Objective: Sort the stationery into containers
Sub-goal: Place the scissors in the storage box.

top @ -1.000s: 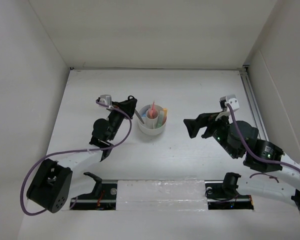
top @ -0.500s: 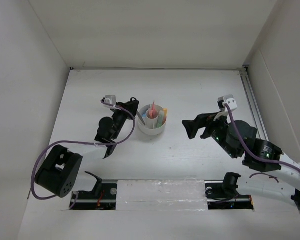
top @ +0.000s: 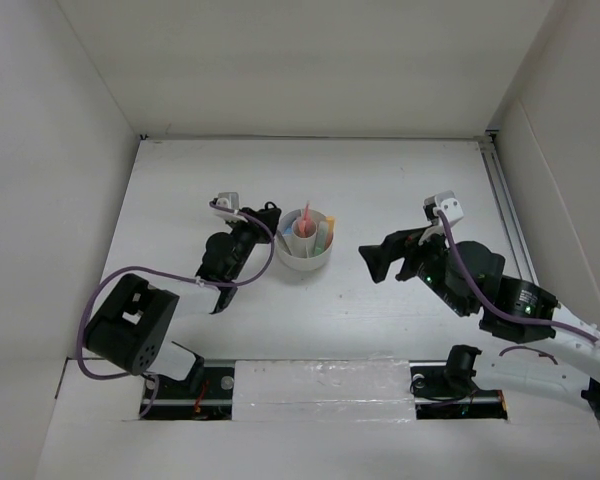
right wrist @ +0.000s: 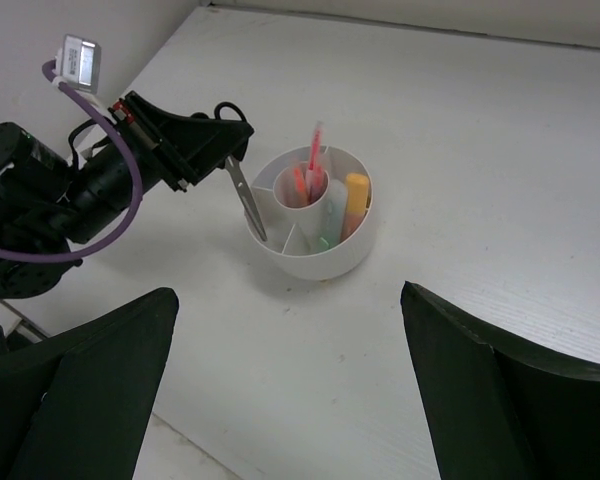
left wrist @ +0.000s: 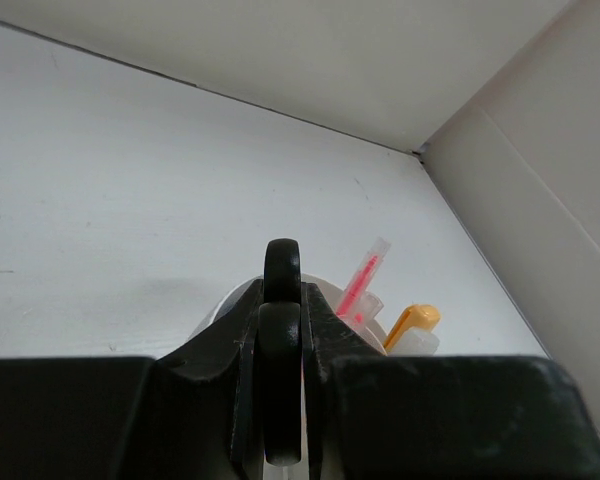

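Left arm has swung inward, bringing the left gripper (top: 261, 217) closer to the organizer (top: 302, 264). The right gripper (top: 372, 261) has edged nearer too, jaws apart, empty. The left gripper clamps the scissors (right wrist: 244, 200) by the handle, blades slanting into the organizer's left outer compartment. Best next move, as I judge it: straighten the blades, lower until they seat, then release. Pink pens (right wrist: 312, 160) stand in its centre cup.
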`<state>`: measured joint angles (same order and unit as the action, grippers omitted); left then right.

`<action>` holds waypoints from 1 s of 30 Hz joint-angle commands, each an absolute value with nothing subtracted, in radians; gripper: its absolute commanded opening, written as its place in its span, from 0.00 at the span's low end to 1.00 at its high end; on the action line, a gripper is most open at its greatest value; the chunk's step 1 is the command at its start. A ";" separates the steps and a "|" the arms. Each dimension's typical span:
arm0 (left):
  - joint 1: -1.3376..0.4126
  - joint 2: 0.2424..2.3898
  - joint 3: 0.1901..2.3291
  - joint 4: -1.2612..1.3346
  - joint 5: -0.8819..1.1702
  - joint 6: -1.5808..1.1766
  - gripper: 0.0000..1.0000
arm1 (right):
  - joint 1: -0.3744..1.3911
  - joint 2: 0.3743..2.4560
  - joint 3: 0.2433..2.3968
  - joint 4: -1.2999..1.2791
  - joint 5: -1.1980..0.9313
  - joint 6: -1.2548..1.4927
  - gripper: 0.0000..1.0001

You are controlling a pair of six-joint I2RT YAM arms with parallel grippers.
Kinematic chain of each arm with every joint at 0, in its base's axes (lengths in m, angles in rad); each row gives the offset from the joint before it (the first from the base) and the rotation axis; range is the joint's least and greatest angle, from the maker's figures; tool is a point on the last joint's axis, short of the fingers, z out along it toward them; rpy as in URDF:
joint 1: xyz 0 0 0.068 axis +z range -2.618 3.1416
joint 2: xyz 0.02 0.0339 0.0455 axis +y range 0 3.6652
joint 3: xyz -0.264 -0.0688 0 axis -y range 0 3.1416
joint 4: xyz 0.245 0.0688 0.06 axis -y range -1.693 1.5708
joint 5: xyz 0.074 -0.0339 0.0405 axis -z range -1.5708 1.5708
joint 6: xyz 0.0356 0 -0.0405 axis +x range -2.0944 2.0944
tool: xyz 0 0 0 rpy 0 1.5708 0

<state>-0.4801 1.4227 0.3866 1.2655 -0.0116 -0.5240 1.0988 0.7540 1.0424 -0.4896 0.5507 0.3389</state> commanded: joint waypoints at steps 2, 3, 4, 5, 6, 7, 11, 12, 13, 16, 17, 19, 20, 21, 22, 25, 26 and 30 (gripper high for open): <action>-0.476 1.437 0.400 1.508 0.002 -0.551 0.00 | 1.094 0.756 1.045 -0.433 0.549 0.308 0.99; -0.485 1.437 0.390 1.519 0.011 -0.551 0.00 | 1.094 0.768 1.045 -0.433 0.549 0.308 0.99; -0.485 1.437 0.390 1.519 0.011 -0.551 0.00 | 1.094 0.769 1.045 -0.433 0.549 0.308 0.99; -0.485 1.437 0.390 1.519 0.011 -0.551 0.00 | 1.094 0.769 1.045 -0.433 0.549 0.308 0.99; -0.485 1.437 0.390 1.519 0.011 -0.560 0.00 | 1.094 0.778 1.045 -0.433 0.549 0.308 0.99; -0.485 1.437 0.390 1.519 0.011 -0.560 0.00 | 1.094 0.778 1.045 -0.433 0.549 0.308 0.99; -0.485 1.447 0.400 1.508 0.029 -0.560 0.03 | 1.094 0.778 1.045 -0.433 0.549 0.308 0.99; -0.485 1.447 0.400 1.508 0.029 -0.560 0.07 | 1.094 0.778 1.045 -0.433 0.549 0.308 0.99; -0.485 1.457 0.400 1.508 0.041 -0.560 0.11 | 1.094 0.778 1.045 -0.433 0.549 0.308 0.99; -0.495 1.466 0.400 1.517 0.041 -0.560 0.17 | 1.094 0.778 1.035 -0.433 0.549 0.308 0.99; -0.495 1.466 0.400 1.517 0.032 -0.560 0.21 | 1.094 0.778 1.035 -0.433 0.549 0.308 0.99; -0.505 1.476 0.400 1.526 0.032 -0.560 0.25 | 1.094 0.769 1.035 -0.433 0.549 0.308 0.99; -0.505 1.476 0.400 1.526 0.032 -0.560 0.25 | 1.094 0.769 1.035 -0.433 0.549 0.308 0.99; -0.505 1.476 0.400 1.537 0.041 -0.560 0.26 | 1.094 0.769 1.035 -0.433 0.549 0.308 0.99; -0.505 1.476 0.400 1.537 0.041 -0.569 0.29 | 1.094 0.769 1.035 -0.433 0.549 0.308 0.99; -0.505 1.476 0.377 1.558 0.052 -0.569 0.32 | 1.094 0.769 1.035 -0.433 0.549 0.308 0.99; -0.505 1.467 0.377 1.559 0.061 -0.581 0.35 | 1.094 0.769 1.035 -0.433 0.549 0.308 0.99; -0.514 1.421 0.367 1.559 0.052 -0.572 0.47 | 1.094 0.769 1.035 -0.433 0.549 0.308 0.99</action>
<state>-0.5034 1.4708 0.3798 1.2751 0.0372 -0.5701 1.0988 0.7788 1.0317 -0.4854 0.5495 0.3172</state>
